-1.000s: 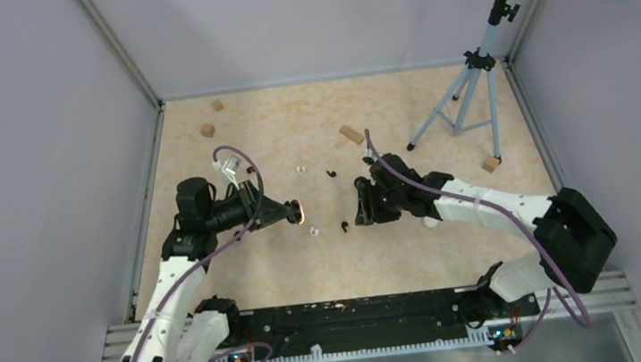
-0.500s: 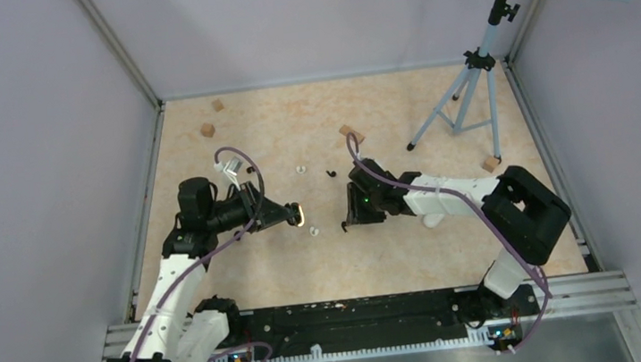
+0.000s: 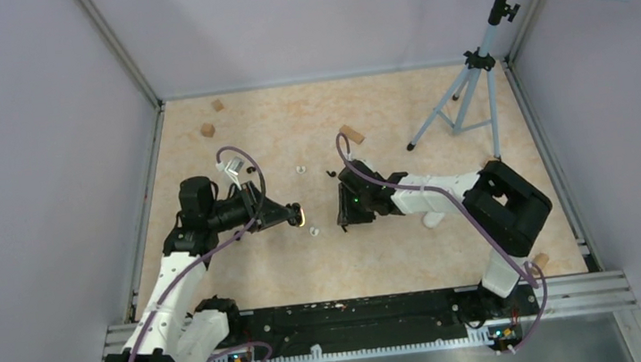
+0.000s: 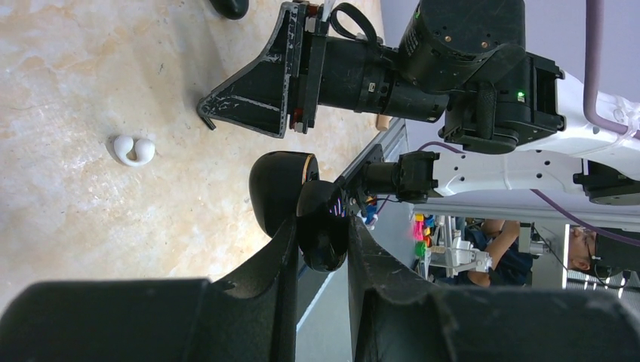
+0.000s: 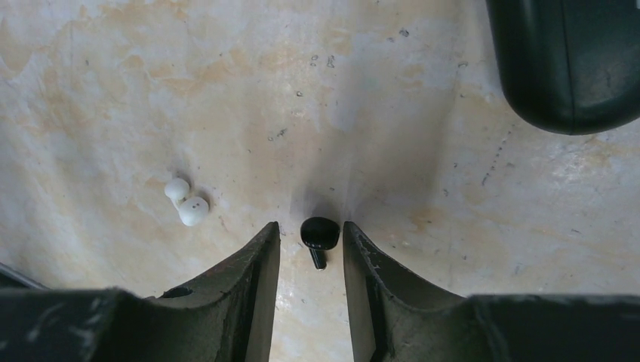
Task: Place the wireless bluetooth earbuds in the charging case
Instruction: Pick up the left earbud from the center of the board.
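My left gripper (image 4: 321, 223) is shut on a black charging case (image 4: 302, 197) with its lid swung open, held well above the table; from above the case (image 3: 297, 214) shows an orange glint. A black earbud (image 5: 319, 233) lies on the table between the fingers of my right gripper (image 5: 311, 228), which is open with a small gap on each side. From above, this gripper (image 3: 340, 223) points down just right of the case. One white earbud (image 5: 187, 204) lies left of it. Another white earbud (image 3: 301, 170) and a black one (image 3: 331, 173) lie farther back.
Tan wooden blocks sit at the back left (image 3: 207, 130), mid-back (image 3: 351, 134) and near right (image 3: 540, 260). A tripod (image 3: 467, 85) stands back right. A white case (image 3: 432, 220) lies under the right forearm. Grey walls enclose the table.
The right arm swung left and its gripper came down around the black earbud, jaws narrowing. The left gripper and its case stayed put.
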### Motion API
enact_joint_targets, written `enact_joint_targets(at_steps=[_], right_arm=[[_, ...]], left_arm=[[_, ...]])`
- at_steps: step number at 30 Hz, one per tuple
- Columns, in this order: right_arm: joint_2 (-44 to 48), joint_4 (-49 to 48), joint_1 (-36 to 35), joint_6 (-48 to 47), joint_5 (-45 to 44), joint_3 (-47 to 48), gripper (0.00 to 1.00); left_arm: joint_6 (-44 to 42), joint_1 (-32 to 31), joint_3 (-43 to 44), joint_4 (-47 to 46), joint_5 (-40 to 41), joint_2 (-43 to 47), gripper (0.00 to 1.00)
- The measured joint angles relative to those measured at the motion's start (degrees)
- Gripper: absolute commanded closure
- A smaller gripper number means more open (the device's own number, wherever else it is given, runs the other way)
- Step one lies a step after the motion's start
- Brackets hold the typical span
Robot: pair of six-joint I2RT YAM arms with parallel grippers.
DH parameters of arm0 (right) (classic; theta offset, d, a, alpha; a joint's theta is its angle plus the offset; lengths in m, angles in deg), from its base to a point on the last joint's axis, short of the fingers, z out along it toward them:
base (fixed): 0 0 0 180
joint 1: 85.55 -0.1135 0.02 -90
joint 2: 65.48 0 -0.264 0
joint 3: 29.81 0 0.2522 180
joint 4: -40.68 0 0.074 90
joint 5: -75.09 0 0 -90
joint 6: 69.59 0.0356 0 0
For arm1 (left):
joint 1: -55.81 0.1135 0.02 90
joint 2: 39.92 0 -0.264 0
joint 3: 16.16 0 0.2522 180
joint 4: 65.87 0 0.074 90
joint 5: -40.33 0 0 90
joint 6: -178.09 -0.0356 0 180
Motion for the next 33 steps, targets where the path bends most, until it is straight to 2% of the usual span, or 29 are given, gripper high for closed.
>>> enact_joint_targets(at_steps=[19, 25, 33], right_arm=[[-2.60, 7.65, -3.96, 0.11, -8.13, 5.11, 0.69], [-3.34, 7.67, -4.15, 0.11, -8.44, 5.88, 0.73], [-3.78, 7.50, -4.17, 0.44, -8.52, 6.27, 0.84]], left_arm=[[0.00, 0.00, 0.00, -0.48, -0.46, 0.15, 1.00], [0.00, 0.00, 0.00, -0.52, -0.87, 0.13, 1.00], [-0.04, 0.00, 0.00, -0.52, -1.66, 0.11, 1.00]])
